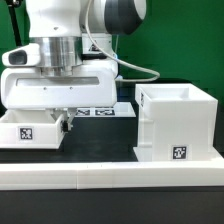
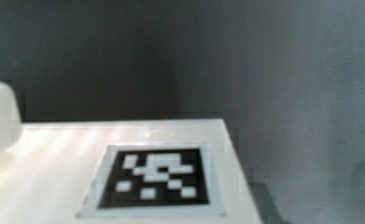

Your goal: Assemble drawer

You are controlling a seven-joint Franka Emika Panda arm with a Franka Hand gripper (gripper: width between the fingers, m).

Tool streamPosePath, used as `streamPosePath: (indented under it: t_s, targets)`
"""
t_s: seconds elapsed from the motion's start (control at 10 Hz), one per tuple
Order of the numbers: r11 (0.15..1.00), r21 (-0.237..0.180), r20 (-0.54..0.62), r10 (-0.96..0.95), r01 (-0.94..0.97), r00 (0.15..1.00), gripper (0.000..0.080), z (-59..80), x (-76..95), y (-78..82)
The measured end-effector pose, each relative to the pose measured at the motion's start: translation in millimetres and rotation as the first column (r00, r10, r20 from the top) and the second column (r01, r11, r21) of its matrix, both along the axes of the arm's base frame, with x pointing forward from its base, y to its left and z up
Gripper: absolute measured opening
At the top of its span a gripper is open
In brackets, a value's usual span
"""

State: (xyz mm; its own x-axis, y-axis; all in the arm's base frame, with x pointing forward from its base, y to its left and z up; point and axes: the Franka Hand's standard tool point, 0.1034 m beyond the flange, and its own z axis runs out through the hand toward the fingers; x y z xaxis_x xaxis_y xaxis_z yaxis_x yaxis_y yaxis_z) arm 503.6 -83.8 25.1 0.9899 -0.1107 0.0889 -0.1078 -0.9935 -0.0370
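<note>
At the exterior view's left, your small white plastic tray [image 1: 22, 132] with its square tag lies on the dark worktop [image 1: 100, 137]. The fingers [image 1: 66, 122] are down at its edge, clamped on it. At the right, the tall white open-topped casing [image 1: 175, 125] shows nothing inside, so I judge the trays still have to go in.

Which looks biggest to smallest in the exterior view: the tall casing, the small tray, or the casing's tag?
1. tall casing
2. small tray, partly cut off at the edge
3. casing's tag
</note>
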Motion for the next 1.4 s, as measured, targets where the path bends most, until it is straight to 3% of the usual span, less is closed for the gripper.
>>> streamPosePath:
  t_s: [0.6,1.1,1.4]
  targets:
    - [0.999,-0.005,-0.004,0.040,-0.040,0.999,0.0042,-2.4,-1.3,-0.1]
    - [0.924,-0.041,-0.008,0.380,-0.380,0.925,0.0042,-2.7,-1.0,-0.2]
    - [0.804,-0.077,-0.021,0.590,-0.589,0.807,0.0042,-4.4,2.2,6.5]
